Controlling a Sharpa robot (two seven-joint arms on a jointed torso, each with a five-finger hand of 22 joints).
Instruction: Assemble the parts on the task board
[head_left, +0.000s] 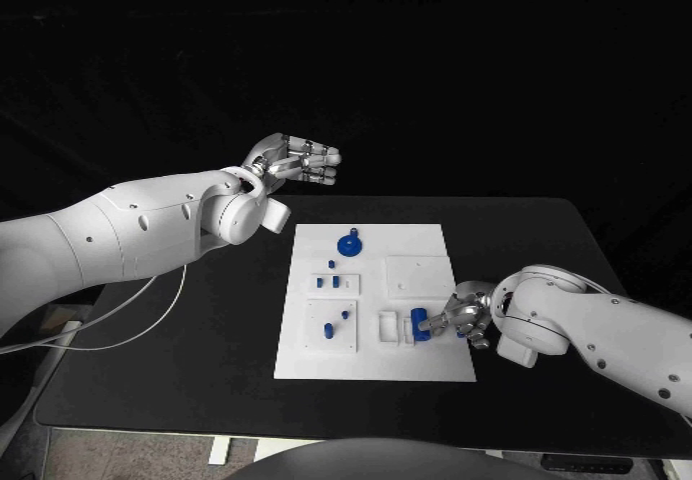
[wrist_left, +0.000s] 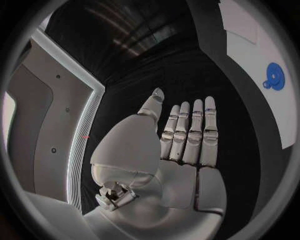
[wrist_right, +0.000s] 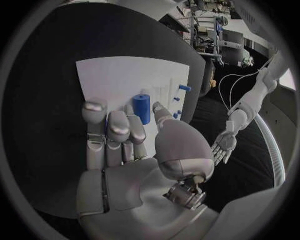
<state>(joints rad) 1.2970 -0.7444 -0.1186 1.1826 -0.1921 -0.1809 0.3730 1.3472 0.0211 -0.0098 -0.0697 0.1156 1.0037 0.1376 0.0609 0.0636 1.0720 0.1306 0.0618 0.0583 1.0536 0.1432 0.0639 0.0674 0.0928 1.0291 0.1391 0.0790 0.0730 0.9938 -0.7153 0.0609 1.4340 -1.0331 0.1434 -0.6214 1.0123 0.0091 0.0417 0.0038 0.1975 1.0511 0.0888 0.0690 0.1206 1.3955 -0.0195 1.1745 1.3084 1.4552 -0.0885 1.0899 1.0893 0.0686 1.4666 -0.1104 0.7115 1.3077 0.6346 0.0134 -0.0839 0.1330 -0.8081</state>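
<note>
The white task board (head_left: 372, 360) lies in the middle of the black table. My right hand (head_left: 464, 318) rests at the board's right edge, thumb and fingers round an upright blue cylinder (head_left: 420, 319). In the right wrist view the cylinder (wrist_right: 142, 107) stands between the thumb and the fingertips (wrist_right: 119, 129) over the board (wrist_right: 112, 80). My left hand (head_left: 296, 160) is raised beyond the board's far left corner, holding nothing; the left wrist view shows the left hand (wrist_left: 187, 140) flat with straight fingers. A blue round disc (head_left: 351, 243) sits at the board's far end.
Small blue pegs (head_left: 333, 282) and two more blue parts (head_left: 338, 322) lie on the board's left half. A white block (head_left: 388, 325) stands beside the cylinder, and a square recess (head_left: 418, 272) lies to the left of it. Black table (head_left: 173, 350) surrounds the board.
</note>
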